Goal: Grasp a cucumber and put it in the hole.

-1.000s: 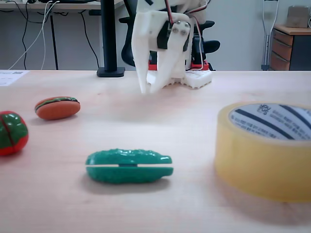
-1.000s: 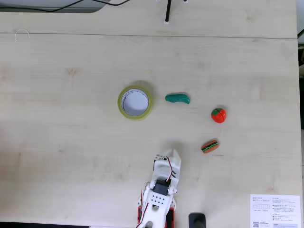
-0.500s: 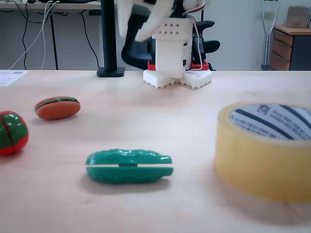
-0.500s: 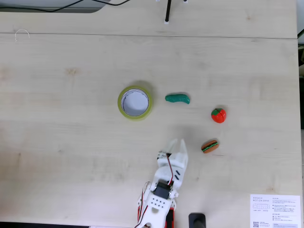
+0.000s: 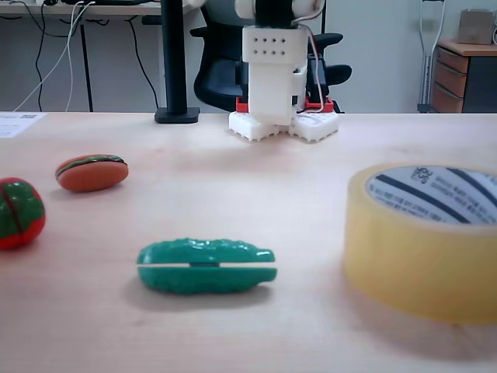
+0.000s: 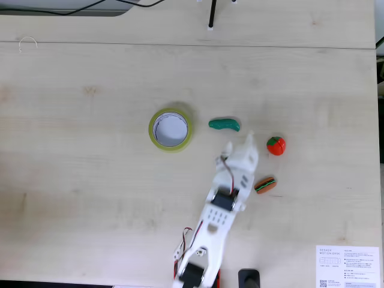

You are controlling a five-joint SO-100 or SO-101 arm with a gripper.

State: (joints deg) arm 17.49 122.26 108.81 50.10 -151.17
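In the top-down fixed view the end effector (image 6: 240,143) is seen over the bench (image 6: 84,180), with its tips pointing towards 12 o'clock. The two fingers are parted by a moderate gap and nothing is held between them. The opening seems to be prepared for a grasp that is not yet made.

The cucumber (image 6: 224,124) lies flat on the bench just beyond the tips, at about 11 o'clock from them, and is not touched. Its long axis runs from 9 to 3 o'clock, so it can be taken across its narrow side by fingers coming from 6 o'clock. In the low fixed view the cucumber (image 5: 206,266) is shown with its pale seam horizontal.

The hole (image 6: 170,128) of the yellow tape roll (image 6: 152,135) is found at 9 o'clock from the cucumber, near but apart from it. The opening faces upward, so a drop from above is possible.

A red-and-green toy (image 6: 276,145) and an orange toy (image 6: 265,184) rest at about 3 and 5 o'clock from the end effector.
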